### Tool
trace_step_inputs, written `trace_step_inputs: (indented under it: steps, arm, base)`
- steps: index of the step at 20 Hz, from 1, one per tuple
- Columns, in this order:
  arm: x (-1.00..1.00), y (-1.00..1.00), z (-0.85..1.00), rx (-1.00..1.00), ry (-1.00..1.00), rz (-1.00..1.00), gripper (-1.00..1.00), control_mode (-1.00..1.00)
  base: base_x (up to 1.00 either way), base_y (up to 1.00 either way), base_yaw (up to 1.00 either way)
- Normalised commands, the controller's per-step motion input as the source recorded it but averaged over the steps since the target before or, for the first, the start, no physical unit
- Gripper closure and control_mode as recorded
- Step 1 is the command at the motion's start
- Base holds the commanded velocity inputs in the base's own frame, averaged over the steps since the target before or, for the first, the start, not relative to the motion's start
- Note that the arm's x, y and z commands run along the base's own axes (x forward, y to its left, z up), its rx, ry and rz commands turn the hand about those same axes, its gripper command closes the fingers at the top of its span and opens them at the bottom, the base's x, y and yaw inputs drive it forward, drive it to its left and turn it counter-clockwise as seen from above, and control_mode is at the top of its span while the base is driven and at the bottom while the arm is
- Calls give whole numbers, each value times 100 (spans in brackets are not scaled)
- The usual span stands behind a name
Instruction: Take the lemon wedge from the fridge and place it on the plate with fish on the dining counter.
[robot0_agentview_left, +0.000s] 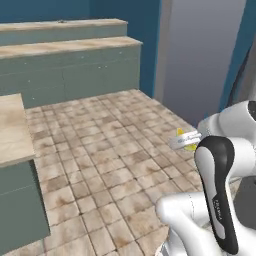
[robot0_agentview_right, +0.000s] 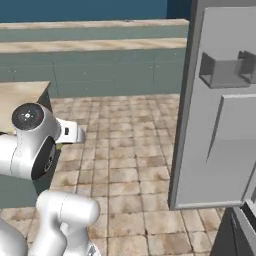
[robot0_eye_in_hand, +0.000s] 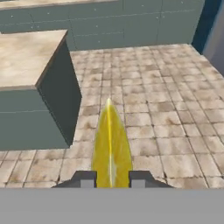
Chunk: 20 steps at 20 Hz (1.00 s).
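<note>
The floor (robot0_agentview_left: 110, 150) of beige and brown mottled square tiles is seen across the whole open area. At its far side, a long counter (robot0_agentview_left: 70, 47) with a beige mottled stone top and plain grey-green front is observed, with a second, higher ledge of like colours behind it against a dark blue wall (robot0_agentview_left: 50, 10). In the right base view, the tall grey fridge door (robot0_agentview_right: 220, 110) is seen swung open over the floor, its inner face carrying grey door bins near the upper edge. A shorter island counter (robot0_eye_in_hand: 30, 61) with the same beige top and grey-green sides is noted at the left, its near corner standing beside the arm.

The white robot arm with dark joints is held above the tiled floor, apart from all counters. The two-finger gripper (robot0_eye_in_hand: 112, 179) is seen clamped on the bright yellow curved lemon wedge (robot0_eye_in_hand: 111, 144), one dark fingertip (robot0_eye_in_hand: 85, 178) against each flat side. The wedge projects forward from between the fingertips, pointed end outward, and is carried in the air over the floor. In the left base view a small part of the yellow wedge (robot0_agentview_left: 189, 146) is visible at the gripper's end.
</note>
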Motion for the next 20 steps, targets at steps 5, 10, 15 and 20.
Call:
trace_step_inputs:
  steps: [5,10,15,20]
  arm:
    - [0,0,0,0,0,0,100,100]
    - [0,0,0,0,0,0,100,100]
    - [0,0,0,0,0,0,100,100]
    - [0,0,0,0,0,0,100,100]
  base:
    - [36,4,68]
    - [100,9,7]
    - [100,0,13]
    - [100,0,8]
